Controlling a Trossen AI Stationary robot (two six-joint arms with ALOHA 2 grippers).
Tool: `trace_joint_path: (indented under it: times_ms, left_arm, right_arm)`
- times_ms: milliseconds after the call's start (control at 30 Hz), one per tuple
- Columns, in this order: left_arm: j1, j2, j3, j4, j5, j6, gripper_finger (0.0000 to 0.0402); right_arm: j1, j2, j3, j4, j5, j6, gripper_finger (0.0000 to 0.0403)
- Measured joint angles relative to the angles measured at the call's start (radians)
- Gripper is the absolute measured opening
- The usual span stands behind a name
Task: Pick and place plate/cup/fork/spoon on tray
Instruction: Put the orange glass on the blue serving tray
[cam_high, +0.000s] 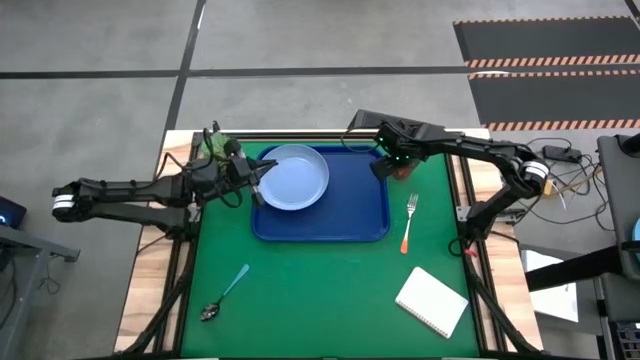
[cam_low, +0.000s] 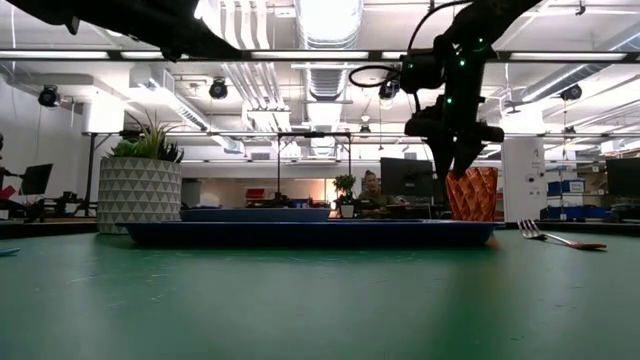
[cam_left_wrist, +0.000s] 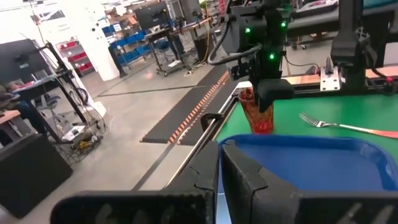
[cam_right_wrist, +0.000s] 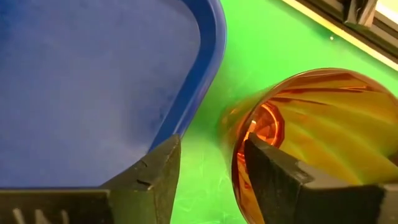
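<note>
The pale-blue plate (cam_high: 293, 178) lies in the left part of the dark-blue tray (cam_high: 345, 215). The reddish-brown cup (cam_high: 406, 171) stands upright on the green mat just past the tray's far right corner. My right gripper (cam_right_wrist: 208, 152) is open over it, pointing down, one finger inside the cup (cam_right_wrist: 311, 118) and one outside. My left gripper (cam_high: 255, 185) is shut and raised beside the plate's left rim, touching nothing. The orange-handled fork (cam_high: 410, 222) lies on the mat right of the tray. The blue-handled spoon (cam_high: 225, 293) lies at the near left. My right gripper comes from above and straddles the cup's wall on the tray side (cam_right_wrist: 236, 155). One finger (cam_right_wrist: 280, 177) is inside the mouth close to that wall, and the other (cam_right_wrist: 158, 177) stands well outside it. I cannot tell whether the inner finger touches. The cup stands on the mat.
A white pot with a green plant (cam_high: 215, 145) stands at the far left corner behind my left arm. A white notepad (cam_high: 432, 301) lies at the near right. The tray's right half (cam_high: 360, 190) is bare.
</note>
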Motion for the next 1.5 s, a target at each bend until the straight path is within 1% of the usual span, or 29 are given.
trace_joint_path:
  times_ms: [333, 700, 933, 1167, 1333, 1500]
  left_arm:
    - [0.0, 0.0, -0.001, 0.013, 0.0, 0.019, 0.0]
    - [0.0, 0.0, -0.002, 0.017, 0.0, 0.018, 0.0]
    - [0.0, 0.0, -0.003, 0.017, 0.0, 0.018, 0.0]
    - [0.0, 0.0, -0.003, 0.017, 0.0, 0.018, 0.0]
    - [0.0, 0.0, -0.003, 0.017, 0.0, 0.018, 0.0]
    - [0.0, 0.0, -0.003, 0.021, 0.0, 0.034, 0.0]
  right_arm:
    - [0.0, 0.007, 0.0, -0.003, 0.0, 0.014, 0.0118]
    - [-0.001, 0.007, 0.0, -0.008, -0.002, 0.038, 0.0047]
    - [0.0, 0.004, 0.0, -0.018, -0.002, 0.038, 0.0013]
    - [0.0, -0.024, 0.022, -0.099, 0.004, 0.025, 0.001]
    - [0.0, -0.029, 0.112, -0.191, 0.078, 0.024, 0.0009]
    - [0.01, -0.027, 0.198, -0.19, 0.078, 0.0, 0.0009]
